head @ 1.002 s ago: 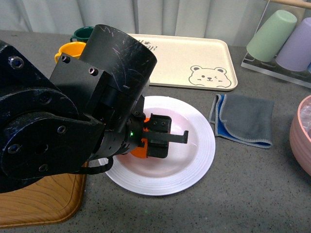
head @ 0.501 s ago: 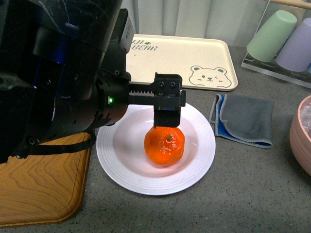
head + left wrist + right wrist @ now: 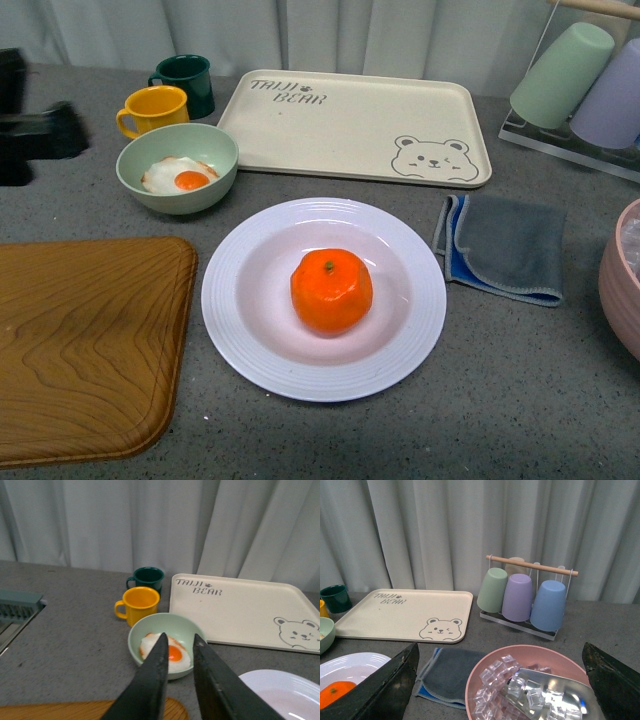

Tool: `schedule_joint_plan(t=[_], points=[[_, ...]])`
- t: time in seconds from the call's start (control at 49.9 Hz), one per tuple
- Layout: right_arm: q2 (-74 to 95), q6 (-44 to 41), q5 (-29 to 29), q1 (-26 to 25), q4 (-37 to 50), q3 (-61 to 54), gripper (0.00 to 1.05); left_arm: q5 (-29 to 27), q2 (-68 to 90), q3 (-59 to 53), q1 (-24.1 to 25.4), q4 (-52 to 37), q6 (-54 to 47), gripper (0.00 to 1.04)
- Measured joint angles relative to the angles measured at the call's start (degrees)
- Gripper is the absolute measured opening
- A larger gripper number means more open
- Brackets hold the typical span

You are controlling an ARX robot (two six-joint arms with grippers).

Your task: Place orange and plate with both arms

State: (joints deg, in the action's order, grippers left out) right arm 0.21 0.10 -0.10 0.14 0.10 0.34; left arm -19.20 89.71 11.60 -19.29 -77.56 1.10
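The orange [image 3: 331, 291] rests alone in the well of the white plate [image 3: 235, 335] at the table's middle. No gripper touches either. My left gripper [image 3: 180, 642] is shut and empty, hovering left of the pale green bowl, with the plate's rim [image 3: 280, 687] off to one side. In the front view only a dark blurred piece of the left arm [image 3: 35, 130] shows at the left edge. My right gripper [image 3: 500, 650] is open wide over the pink bowl, well apart from the orange [image 3: 332, 694] and the plate [image 3: 352, 662].
A pale green bowl [image 3: 215, 150] with a fried egg, a yellow mug [image 3: 152, 108] and a dark green mug [image 3: 185, 80] stand behind the plate. The bear tray [image 3: 350, 120], a grey-blue cloth [image 3: 505, 245], a wooden board [image 3: 85, 340], a pink ice bowl [image 3: 485, 672] and the cup rack [image 3: 525, 597] surround it.
The left arm, which held the orange down on the plate, let it go, rose and drew back to the far left. The orange now lies free on the plate.
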Motion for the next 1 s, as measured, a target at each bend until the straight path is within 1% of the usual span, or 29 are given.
schedule_joint_plan(t=[0.02, 0.08, 0.1, 0.241, 0.441, 0.581, 0.742, 0.782, 0.802, 0.842, 0.902, 1.002], points=[[0.0, 0.0, 0.0, 0.0, 0.0, 0.0, 0.95, 0.2, -0.5, -0.4, 0.3, 0.3, 0.0, 0.16], [0.0, 0.0, 0.0, 0.0, 0.0, 0.0, 0.95, 2.1, -3.8, -2.5, 2.0, 2.0, -0.1, 0.05], [0.0, 0.0, 0.0, 0.0, 0.0, 0.0, 0.95, 2.4, -4.4, -2.8, 2.2, 2.3, -0.1, 0.04], [0.0, 0.0, 0.0, 0.0, 0.0, 0.0, 0.95, 6.3, -13.6, -6.5, 5.7, 7.7, -0.5, 0.04], [0.0, 0.0, 0.0, 0.0, 0.0, 0.0, 0.95, 9.4, -23.8, -9.3, 9.2, 15.3, -0.6, 0.04], [0.0, 0.0, 0.0, 0.0, 0.0, 0.0, 0.95, 11.5, -35.2, -9.4, 11.3, 26.9, -0.6, 0.04], [0.0, 0.0, 0.0, 0.0, 0.0, 0.0, 0.95, 13.6, -45.1, -10.3, 13.5, 34.8, -0.7, 0.04], [0.0, 0.0, 0.0, 0.0, 0.0, 0.0, 0.95, 15.3, -46.4, -10.4, 14.5, 36.2, -0.7, 0.04], [0.0, 0.0, 0.0, 0.0, 0.0, 0.0, 0.95, 17.1, -47.4, -10.4, 15.6, 37.0, -0.7, 0.04], [0.0, 0.0, 0.0, 0.0, 0.0, 0.0, 0.95, 18.5, -49.7, -10.4, 17.7, 38.9, -0.7, 0.04], [0.0, 0.0, 0.0, 0.0, 0.0, 0.0, 0.95, 18.6, -52.7, -10.4, 19.0, 41.3, -0.7, 0.04], [0.0, 0.0, 0.0, 0.0, 0.0, 0.0, 0.95, 19.2, -56.8, -10.4, 19.1, 45.2, -0.7, 0.04]])
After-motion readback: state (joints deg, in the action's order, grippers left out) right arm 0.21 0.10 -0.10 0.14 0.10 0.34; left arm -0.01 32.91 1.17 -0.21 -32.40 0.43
